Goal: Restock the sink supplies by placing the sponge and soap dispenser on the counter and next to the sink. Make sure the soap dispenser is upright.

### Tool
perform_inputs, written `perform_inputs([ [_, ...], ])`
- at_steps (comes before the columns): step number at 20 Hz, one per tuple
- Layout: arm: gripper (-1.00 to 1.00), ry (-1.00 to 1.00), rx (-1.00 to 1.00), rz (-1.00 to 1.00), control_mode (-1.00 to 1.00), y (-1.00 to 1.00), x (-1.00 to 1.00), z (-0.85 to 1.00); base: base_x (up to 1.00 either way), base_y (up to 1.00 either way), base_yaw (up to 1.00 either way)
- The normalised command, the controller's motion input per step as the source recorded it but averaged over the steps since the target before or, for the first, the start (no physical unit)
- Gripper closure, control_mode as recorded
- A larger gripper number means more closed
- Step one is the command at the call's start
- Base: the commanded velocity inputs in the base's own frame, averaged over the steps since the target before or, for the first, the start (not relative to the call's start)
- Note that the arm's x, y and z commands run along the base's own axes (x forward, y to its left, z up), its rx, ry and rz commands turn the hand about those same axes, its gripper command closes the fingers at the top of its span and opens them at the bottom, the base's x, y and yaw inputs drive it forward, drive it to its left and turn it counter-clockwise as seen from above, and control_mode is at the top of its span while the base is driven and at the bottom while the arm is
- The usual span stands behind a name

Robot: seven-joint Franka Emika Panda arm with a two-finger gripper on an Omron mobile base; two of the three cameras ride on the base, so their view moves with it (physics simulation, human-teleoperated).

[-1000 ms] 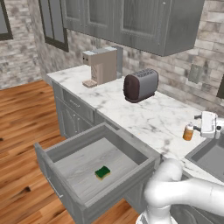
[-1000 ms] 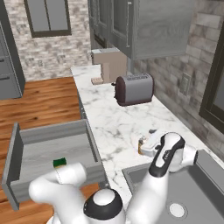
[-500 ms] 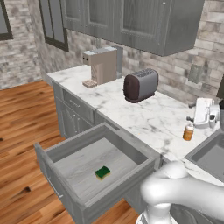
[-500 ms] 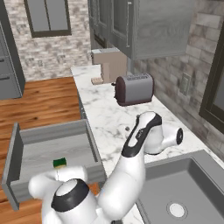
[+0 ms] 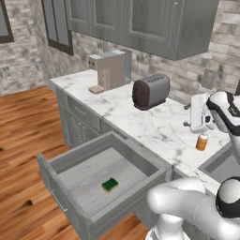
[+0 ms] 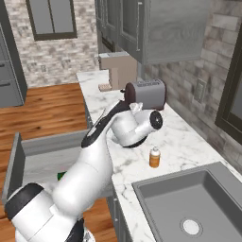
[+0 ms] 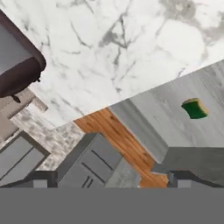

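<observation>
Your gripper [image 7: 109, 177] is wide open and holds nothing. The sponge [image 5: 110, 184] lies flat in the open drawer [image 5: 70, 161], below the counter [image 5: 154, 124]. Reach down and left for it.

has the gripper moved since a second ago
Yes. In the right base view the gripper swung from beside the sink toward the toaster.

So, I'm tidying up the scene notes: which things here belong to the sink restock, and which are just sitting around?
Job: sponge in the open drawer; soap dispenser upright on the counter; sink.

Lying about: toaster; coffee machine.
</observation>
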Motion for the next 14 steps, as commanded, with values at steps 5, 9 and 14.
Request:
perform_inputs([
  [5,-1.0,0.02,-0.42,0.06,-1.0,1.0,-0.07,-0.05,0.0,0.0,0.0],
  [9,-1.0,0.17,-0.43,0.11,-1.0,1.0,0.0,-0.58,0.0,0.0,0.0],
  [14,-1.0,0.22,-0.41,0.11,-1.0,1.0,0.0,-0.71,0.0,0.0,0.0],
])
